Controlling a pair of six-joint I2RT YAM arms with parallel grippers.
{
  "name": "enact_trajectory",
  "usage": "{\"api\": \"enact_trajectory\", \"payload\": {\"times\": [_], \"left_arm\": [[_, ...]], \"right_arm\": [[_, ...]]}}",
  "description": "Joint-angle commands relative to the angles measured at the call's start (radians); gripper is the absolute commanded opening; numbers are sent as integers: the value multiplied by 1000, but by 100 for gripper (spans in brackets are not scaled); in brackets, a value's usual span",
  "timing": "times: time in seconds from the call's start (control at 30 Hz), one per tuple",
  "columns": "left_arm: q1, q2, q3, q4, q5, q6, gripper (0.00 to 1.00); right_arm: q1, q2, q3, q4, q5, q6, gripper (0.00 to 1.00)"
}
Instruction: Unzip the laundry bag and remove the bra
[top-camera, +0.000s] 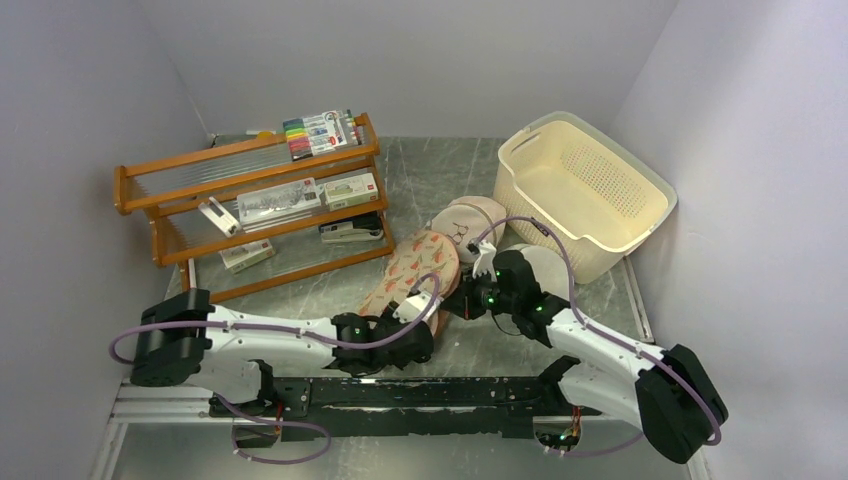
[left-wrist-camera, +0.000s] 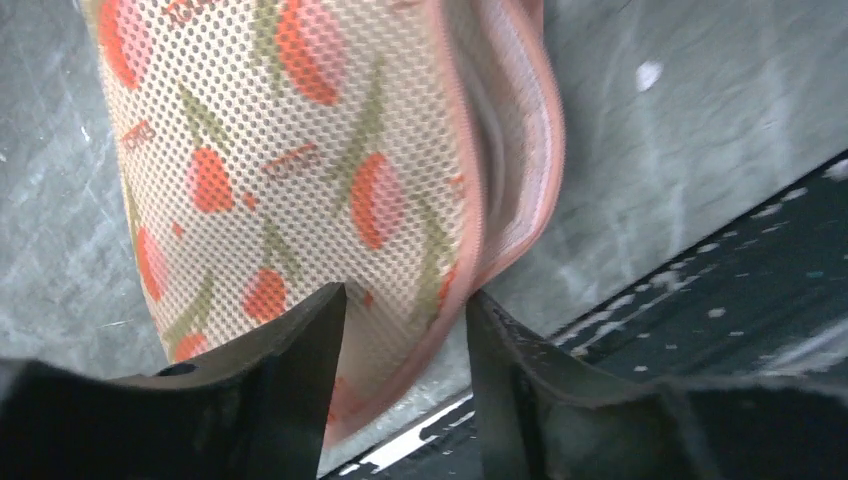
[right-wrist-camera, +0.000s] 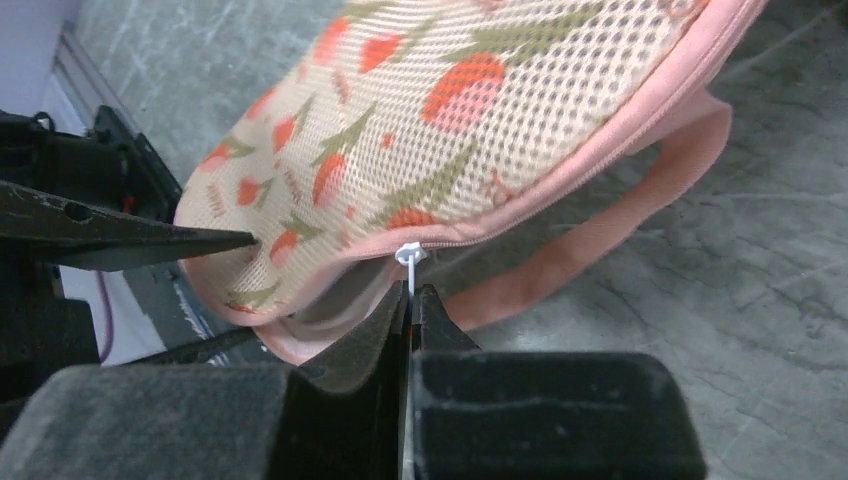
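The laundry bag, a cream mesh case with red-orange flowers and pink zip edging, lies mid-table. Its near end is partly unzipped, and the gap shows only pale lining. The bra is hidden. My right gripper is shut on the small white zip pull at the bag's pink edge; from above it sits at the bag's right side. My left gripper stands open, its fingers straddling the bag's near pink rim without pinching it. From above it is at the bag's near end.
A cream perforated basket stands at the back right. A wooden rack with pens and boxes fills the left. Two round pale dome bags lie behind the floral bag. A black rail runs along the near edge.
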Motion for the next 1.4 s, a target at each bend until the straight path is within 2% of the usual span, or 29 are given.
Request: {"api": "enact_trajectory", "payload": {"times": [0.0,0.07,0.23,0.5,0.67,0.83,0.93,1.1,1.37], "left_arm": [[-8,-77,88,-20,38,72,70],[-8,-105,98,20,57,95,77],[-8,-120,118,102,55,134,82],[9,67,261,53,-120,147,86],[50,142,250,91,-140,159,72],[79,204,226,115,-140,153,64],[87,221,234,67,-150,120,46],[87,141,186,60,-128,137,27],[87,-4,39,42,-90,89,13]], "right_arm": [[5,-43,1,10,-29,47,0],[5,-46,-2,17,-23,67,0],[5,-45,-15,35,-26,103,0],[6,-70,-4,9,-24,113,0],[9,-86,-6,-1,-28,119,0],[11,-107,-18,1,-27,129,0],[11,-101,-17,-5,-22,123,0],[11,-74,-10,-30,25,102,0],[-24,-32,28,-83,247,118,0]]}}
